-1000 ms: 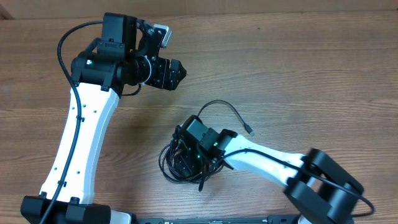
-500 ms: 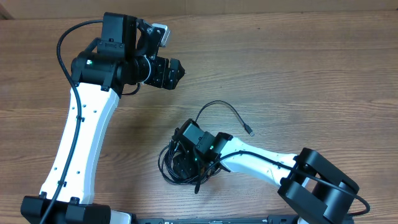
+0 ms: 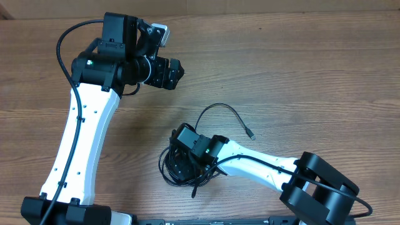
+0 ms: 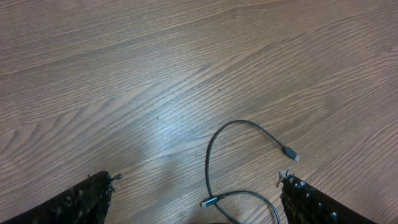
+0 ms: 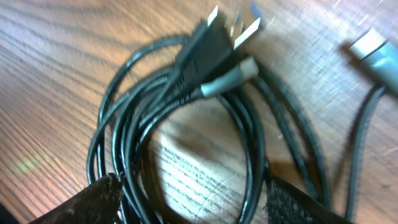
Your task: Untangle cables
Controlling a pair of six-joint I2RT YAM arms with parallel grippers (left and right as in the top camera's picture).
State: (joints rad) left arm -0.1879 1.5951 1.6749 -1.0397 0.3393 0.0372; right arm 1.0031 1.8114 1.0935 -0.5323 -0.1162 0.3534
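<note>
The cables lie as a tangled black bundle [image 3: 178, 167] near the table's front, with one loose strand [image 3: 220, 106] arcing out to a small plug tip [image 3: 251, 134]. My right gripper [image 3: 183, 160] hangs over the bundle. In the right wrist view it [image 5: 193, 193] is open, several coiled strands [image 5: 130, 130] run between and beside its fingers, and a two-pronged plug [image 5: 208, 37] lies at the top. My left gripper [image 3: 179, 69] is open, high at the back left, holding nothing. Its wrist view shows the loose strand [image 4: 244, 123] and a plug tip [image 4: 290, 154] beyond its open jaws [image 4: 198, 180].
The wooden table [image 3: 312, 69] runs across the whole view. A grey plug [image 5: 372, 48] on its own cord lies at the right of the bundle. The left arm's white link [image 3: 81, 137] stands along the left side, the right arm's base [image 3: 322, 190] at the front right.
My right gripper has slid a little to the left over the bundle, and its arm followed. The left arm has barely moved.
</note>
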